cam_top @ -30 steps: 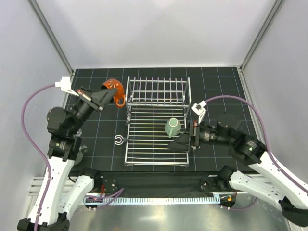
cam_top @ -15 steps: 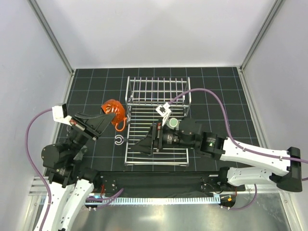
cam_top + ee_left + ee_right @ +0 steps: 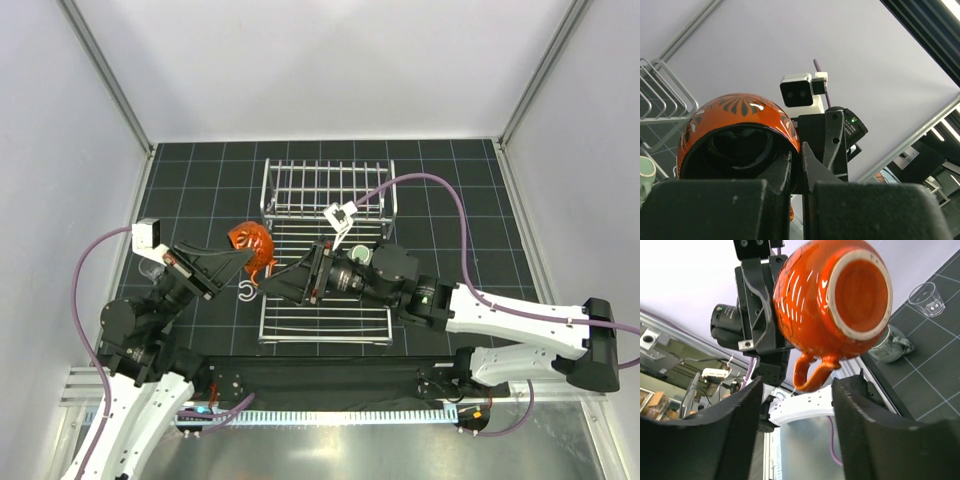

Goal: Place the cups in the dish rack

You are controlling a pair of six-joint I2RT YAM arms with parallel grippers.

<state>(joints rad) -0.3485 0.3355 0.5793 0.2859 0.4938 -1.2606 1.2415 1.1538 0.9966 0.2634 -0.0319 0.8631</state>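
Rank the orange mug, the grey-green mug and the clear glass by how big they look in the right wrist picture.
1. Orange mug, by far; it is nearest the camera, which inflates it.
2. Grey-green mug.
3. Clear glass, only slightly smaller-looking; both sit farther off, so their true order is unsure.

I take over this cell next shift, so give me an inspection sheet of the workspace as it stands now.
Surface: black gridded mat.
Job's things: glossy orange-brown mug held in the air beside the silver wire dish rack; mint-green mug on the rack; small clear glass and grey-green round mug on the mat.
Clutter: small white C-shaped hook.
Grippers: left tool shut on the orange mug's rim; right tool open, facing it.
Cables: purple cable arching above the rack.
Surroundings: pale grey walls.
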